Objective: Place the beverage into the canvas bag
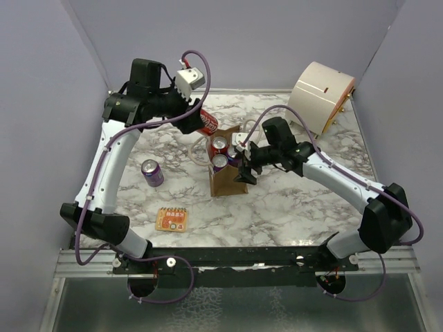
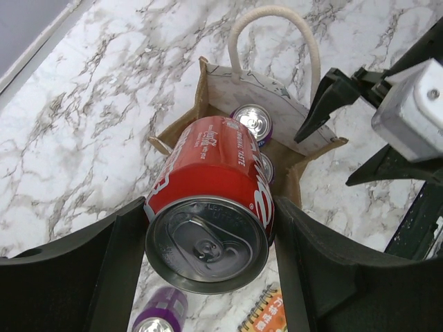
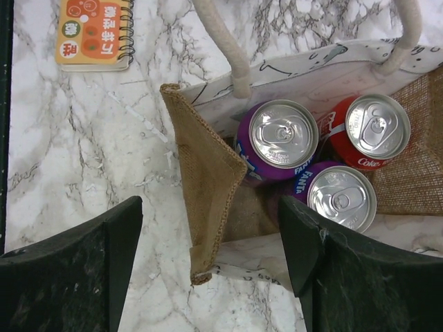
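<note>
Beverage can [image 2: 211, 173] clenched in our left gripper [image 2: 209, 235], tilted above the canvas bag [image 1: 225, 181] at its 11 o'clock, we judge ready for lowering in | right gripper [image 3: 211, 207] released, astride the bag's 3 o'clock wall, likely to steady it | three cans [image 3: 284, 135] already inside

Our left arm [image 1: 114, 162] rises from its base and bends forward. Our left gripper [image 2: 208, 266] clamps a red can [image 2: 211, 200] between its fingers, one pad on each side. Our right arm [image 1: 342, 181] stretches low toward the left, and our right gripper [image 3: 211, 270] points left at a slant with its jaws apart.
</note>
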